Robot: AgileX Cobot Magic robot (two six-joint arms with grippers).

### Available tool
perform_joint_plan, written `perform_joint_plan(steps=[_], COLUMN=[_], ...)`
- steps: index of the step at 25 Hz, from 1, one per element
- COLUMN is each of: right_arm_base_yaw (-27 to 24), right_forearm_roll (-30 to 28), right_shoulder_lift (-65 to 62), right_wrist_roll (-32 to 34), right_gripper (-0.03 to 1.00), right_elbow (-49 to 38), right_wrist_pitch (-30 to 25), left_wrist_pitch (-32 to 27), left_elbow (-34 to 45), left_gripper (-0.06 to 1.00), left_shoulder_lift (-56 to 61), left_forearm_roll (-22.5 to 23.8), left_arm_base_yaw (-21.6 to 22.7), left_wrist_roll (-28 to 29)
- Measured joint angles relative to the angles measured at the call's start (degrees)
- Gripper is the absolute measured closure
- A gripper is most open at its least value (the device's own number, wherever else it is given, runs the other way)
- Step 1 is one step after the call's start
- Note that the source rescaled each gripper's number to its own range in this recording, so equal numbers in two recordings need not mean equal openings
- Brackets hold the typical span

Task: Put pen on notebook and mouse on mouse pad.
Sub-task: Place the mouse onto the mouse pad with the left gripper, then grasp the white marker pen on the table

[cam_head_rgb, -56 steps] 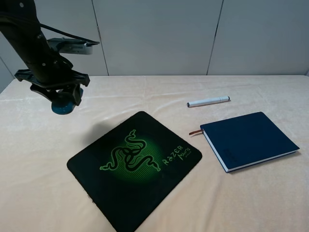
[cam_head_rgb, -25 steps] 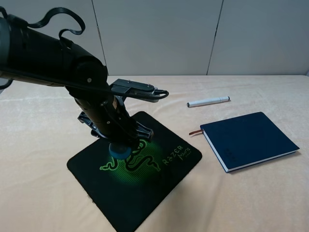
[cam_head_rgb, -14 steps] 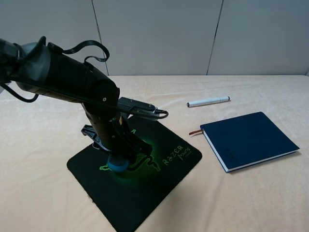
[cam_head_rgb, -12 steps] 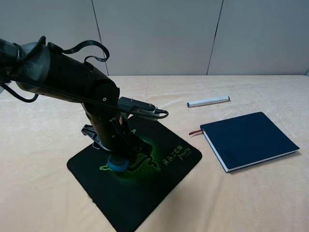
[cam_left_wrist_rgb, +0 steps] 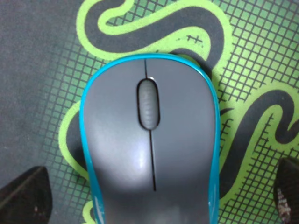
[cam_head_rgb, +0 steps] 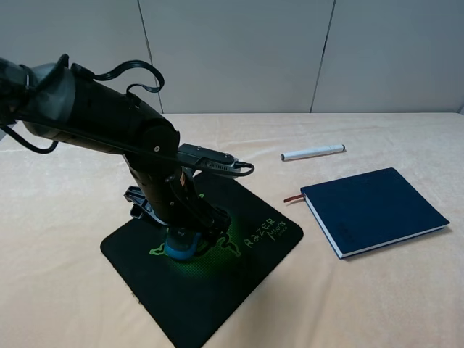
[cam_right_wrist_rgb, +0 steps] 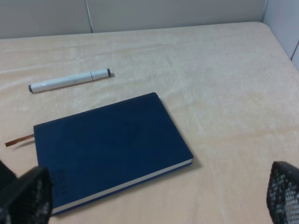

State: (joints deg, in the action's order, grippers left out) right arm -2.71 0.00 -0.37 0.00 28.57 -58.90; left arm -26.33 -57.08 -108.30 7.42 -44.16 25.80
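**Mouse down, pen to go.** Nearest the high camera, the large black rectangular mouse pad [cam_head_rgb: 214,301] with its glowing green snake logo [cam_head_rgb: 194,239] carries the small grey-topped, teal-sided computer mouse [cam_left_wrist_rgb: 149,140]. The mouse sits flat on the logo, scroll wheel up. Your left gripper [cam_left_wrist_rgb: 154,193] hangs directly over it with jaws spread wide. Its dark fingertips [cam_left_wrist_rgb: 23,198] stand clear on either side of the mouse, with pad showing in the gaps, so it has hold of nothing. By the look of it, the mouse half of the job is done and the step in hand is the left gripper's exit. Lift straight up before swinging away, so neither finger clips the mouse.

Beyond the pad and to its right, the closed navy-blue hardcover notebook [cam_head_rgb: 373,210] lies flat on the cream tablecloth [cam_head_rgb: 65,304]. Its reddish-brown ribbon bookmark [cam_head_rgb: 292,197] pokes toward the pad, and its cover is bare. Your right gripper [cam_right_wrist_rgb: 154,196], out of the high view, looks over the notebook with jaws fully apart and empty.

Farthest back, the slim white capped pen [cam_head_rgb: 312,152] rests on the cloth, near the notebook's far edge but apart from it. That is your next pick. Bring the right gripper over the pen's middle, turn the jaws across the barrel and close low against the cloth. Then carry the pen the short way onto the blue cover and set it down gently so it does not roll off.
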Motion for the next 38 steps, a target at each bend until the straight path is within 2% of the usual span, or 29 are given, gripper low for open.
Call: perform_joint_plan(steps=[5,19,30,34,38], right_arm_base_yaw=[0.0,0.0,0.0,0.0,0.0], right_forearm_roll=[0.0,0.0,0.0,0.0,0.0], right_shoulder_lift=[0.0,0.0,0.0,0.0,0.0], right_wrist_roll=[0.0,0.0,0.0,0.0,0.0], right_gripper=[-0.03,-0.03,-0.03,-0.03,-0.03], right_elbow=[0.0,0.0,0.0,0.0,0.0], right_wrist_pitch=[0.0,0.0,0.0,0.0,0.0], left_wrist_pitch=[0.1,0.1,0.1,-1.3,-5.8], left_elbow=[-0.1,-1.1,-1.1,-1.1,-1.1], left_gripper=[0.04,0.04,-0.04,-0.05,-0.05], left_shoulder_lift=[0.0,0.0,0.5,3.8,10.2], left_forearm_roll=[0.0,0.0,-0.4,-1.3,-1.3], left_arm_base_yaw=[0.0,0.0,0.0,0.0,0.0], left_wrist_roll=[0.0,0.0,0.0,0.0,0.0])
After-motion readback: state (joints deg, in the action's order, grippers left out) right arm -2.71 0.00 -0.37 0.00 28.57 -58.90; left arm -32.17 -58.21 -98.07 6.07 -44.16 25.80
